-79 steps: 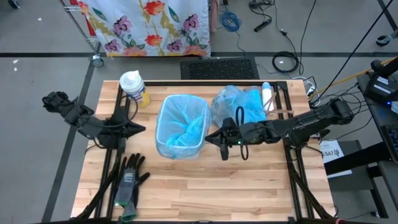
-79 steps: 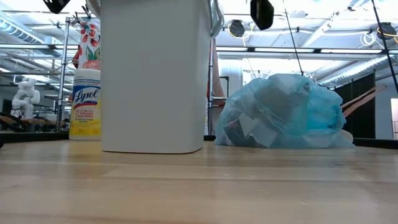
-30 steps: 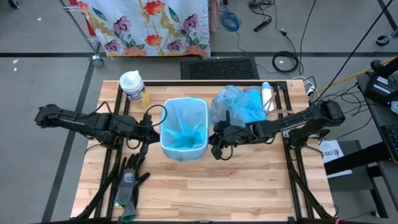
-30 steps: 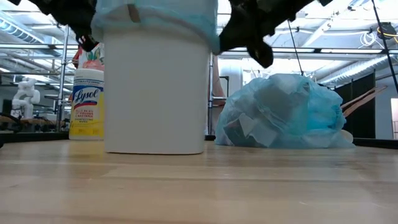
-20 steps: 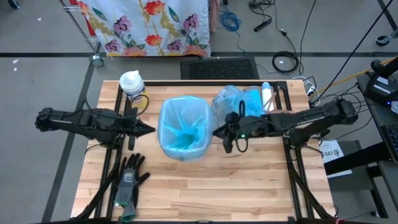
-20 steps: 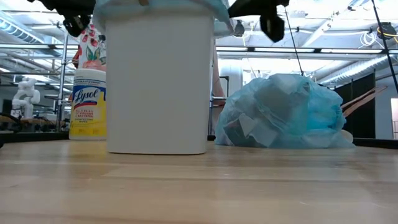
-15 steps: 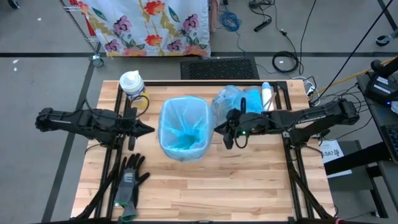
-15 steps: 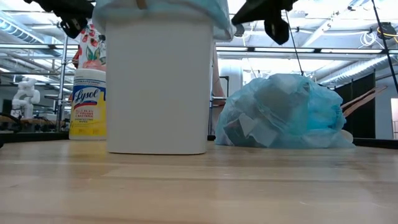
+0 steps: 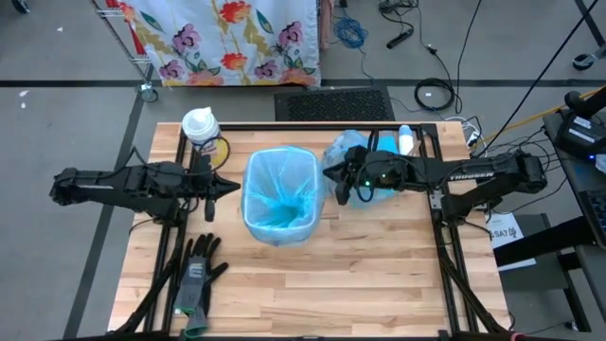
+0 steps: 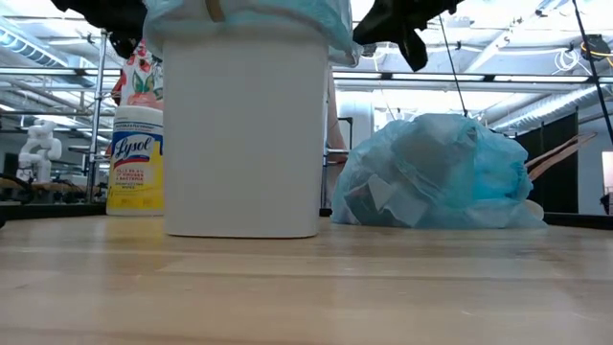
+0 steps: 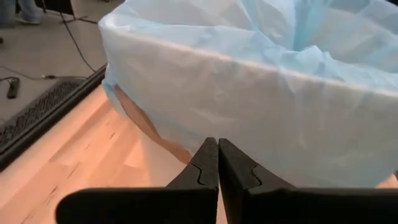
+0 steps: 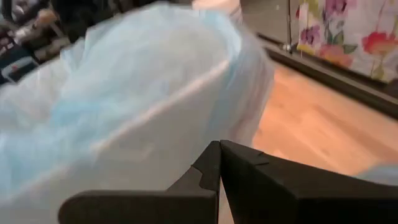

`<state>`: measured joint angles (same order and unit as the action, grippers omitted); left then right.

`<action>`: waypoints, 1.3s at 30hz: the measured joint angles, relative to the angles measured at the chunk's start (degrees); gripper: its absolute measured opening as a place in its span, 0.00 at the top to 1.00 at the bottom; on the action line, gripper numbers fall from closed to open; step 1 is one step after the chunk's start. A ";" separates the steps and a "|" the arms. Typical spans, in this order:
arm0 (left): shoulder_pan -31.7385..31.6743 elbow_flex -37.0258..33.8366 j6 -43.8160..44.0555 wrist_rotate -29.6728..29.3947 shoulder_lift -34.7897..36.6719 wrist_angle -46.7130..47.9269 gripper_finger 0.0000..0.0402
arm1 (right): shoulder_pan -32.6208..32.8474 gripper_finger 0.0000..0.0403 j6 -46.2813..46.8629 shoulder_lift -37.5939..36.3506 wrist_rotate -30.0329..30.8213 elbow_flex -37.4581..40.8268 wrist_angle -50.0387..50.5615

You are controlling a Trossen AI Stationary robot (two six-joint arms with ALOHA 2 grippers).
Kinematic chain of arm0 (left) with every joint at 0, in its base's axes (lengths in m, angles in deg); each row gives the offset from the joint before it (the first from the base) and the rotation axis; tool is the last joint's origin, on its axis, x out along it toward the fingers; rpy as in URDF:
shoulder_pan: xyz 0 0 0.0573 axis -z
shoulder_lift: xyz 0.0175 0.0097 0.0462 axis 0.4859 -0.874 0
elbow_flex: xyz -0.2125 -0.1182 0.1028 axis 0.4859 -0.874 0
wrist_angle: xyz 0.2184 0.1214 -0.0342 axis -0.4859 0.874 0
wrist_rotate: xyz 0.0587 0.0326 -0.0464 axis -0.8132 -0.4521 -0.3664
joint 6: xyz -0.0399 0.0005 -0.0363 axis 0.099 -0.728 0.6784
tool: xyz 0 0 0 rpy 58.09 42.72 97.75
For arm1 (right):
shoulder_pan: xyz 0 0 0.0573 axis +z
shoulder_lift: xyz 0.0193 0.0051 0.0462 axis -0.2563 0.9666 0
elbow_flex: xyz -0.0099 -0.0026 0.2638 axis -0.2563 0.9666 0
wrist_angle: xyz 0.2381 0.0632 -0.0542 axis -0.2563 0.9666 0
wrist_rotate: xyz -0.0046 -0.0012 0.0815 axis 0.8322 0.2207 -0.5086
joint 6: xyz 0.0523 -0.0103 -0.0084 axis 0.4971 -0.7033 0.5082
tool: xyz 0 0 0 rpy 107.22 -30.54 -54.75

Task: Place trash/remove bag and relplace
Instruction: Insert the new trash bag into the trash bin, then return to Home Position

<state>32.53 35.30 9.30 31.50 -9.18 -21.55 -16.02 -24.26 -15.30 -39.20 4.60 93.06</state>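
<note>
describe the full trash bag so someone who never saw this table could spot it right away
Start at the white bin lined with a fresh blue bag in the middle of the wooden table. Just past its far right corner, under the right pincer, lies the full trash bag. It is the only loose, lumpy translucent blue bundle lying straight on the table, crumpled scraps showing through it.

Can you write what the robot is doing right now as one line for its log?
bin: fresh blue liner fitted | full bag: on table behind | left gripper: shut, left of bin | right gripper: shut, right of bin
</note>
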 joint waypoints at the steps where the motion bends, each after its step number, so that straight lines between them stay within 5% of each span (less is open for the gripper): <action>1: -0.63 -0.01 -0.45 0.78 -0.65 -0.48 0.99 | -0.20 1.00 -0.40 0.27 -0.13 0.00 -1.04; 14: -8.61 -0.46 -3.40 11.96 -11.70 -3.70 0.99 | -0.77 1.00 -0.33 8.73 -4.13 0.07 -0.94; 32: -9.83 -0.13 4.68 13.80 4.45 -1.41 0.96 | 3.16 1.00 3.63 -5.94 -4.48 0.01 17.67; 39: -9.42 -0.53 0.39 15.58 8.08 3.17 0.96 | 9.35 1.00 9.33 -6.86 9.57 3.97 21.17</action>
<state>23.11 34.76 9.69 47.09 -1.10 -18.38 -6.67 -14.93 -22.17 -29.63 8.57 114.23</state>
